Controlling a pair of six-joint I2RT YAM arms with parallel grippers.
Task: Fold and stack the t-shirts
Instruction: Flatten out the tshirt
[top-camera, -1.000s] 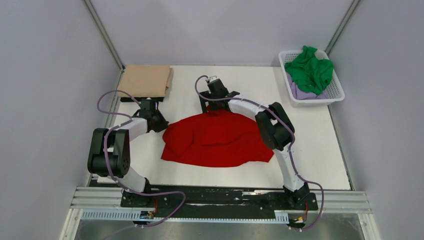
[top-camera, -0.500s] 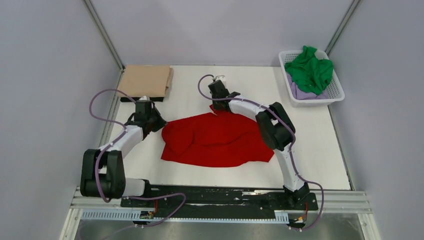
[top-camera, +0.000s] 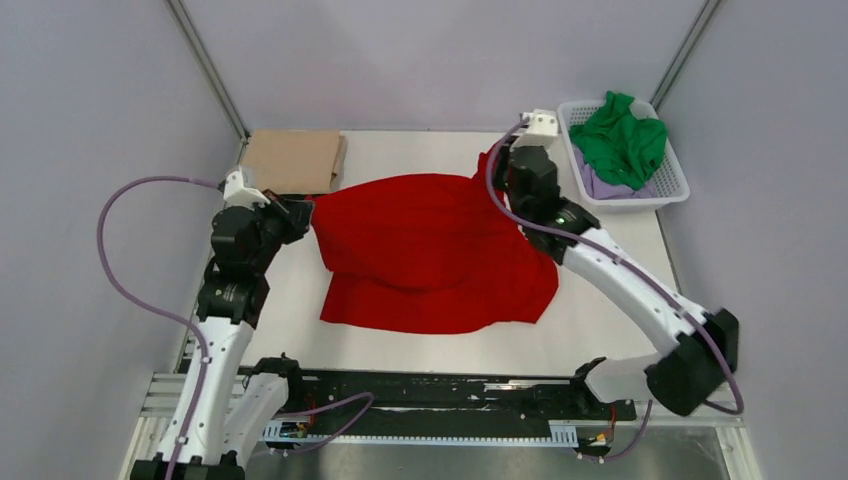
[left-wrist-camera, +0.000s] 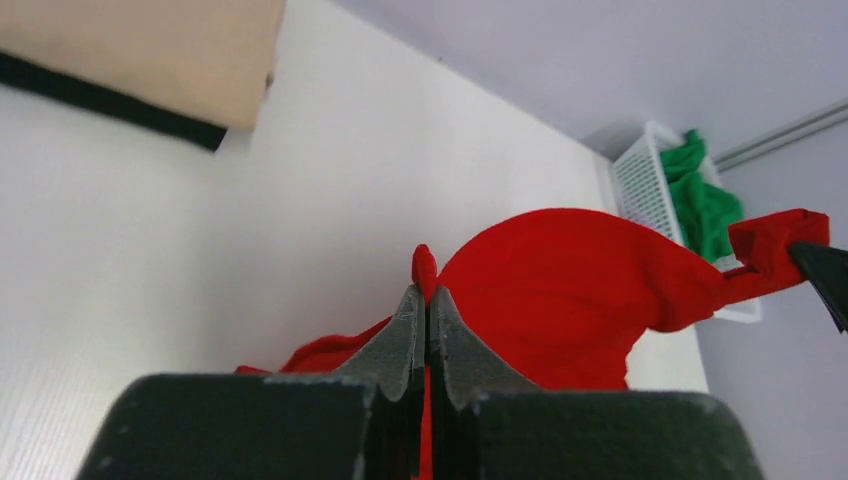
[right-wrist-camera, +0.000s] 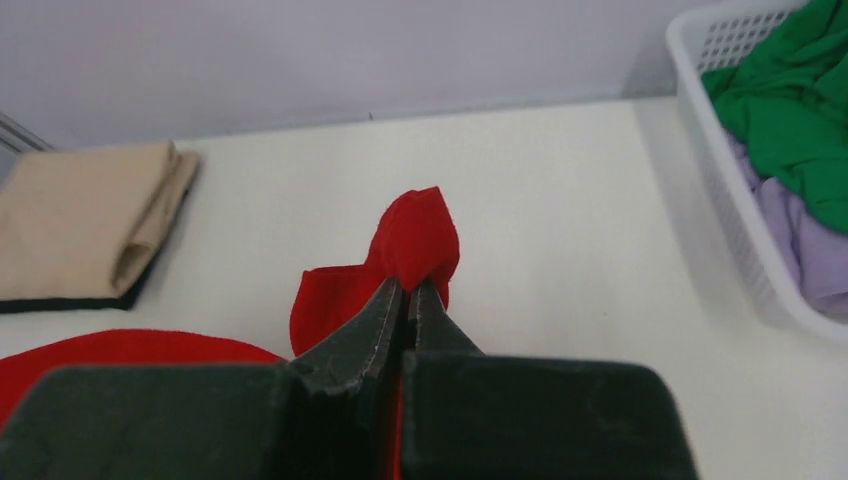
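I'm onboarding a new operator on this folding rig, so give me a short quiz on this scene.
1. True or false: both arms' jaws are shut on the red shirt.
2. Fill in: the folded tan shirt lies at the table's far ___ corner.
3. Which lies on top in the basket? A red shirt, B green shirt, C lilac shirt.
Key: 1 true; 2 left; 3 B.

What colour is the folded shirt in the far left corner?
Tan-beige; the folded shirt shows best in the right wrist view.
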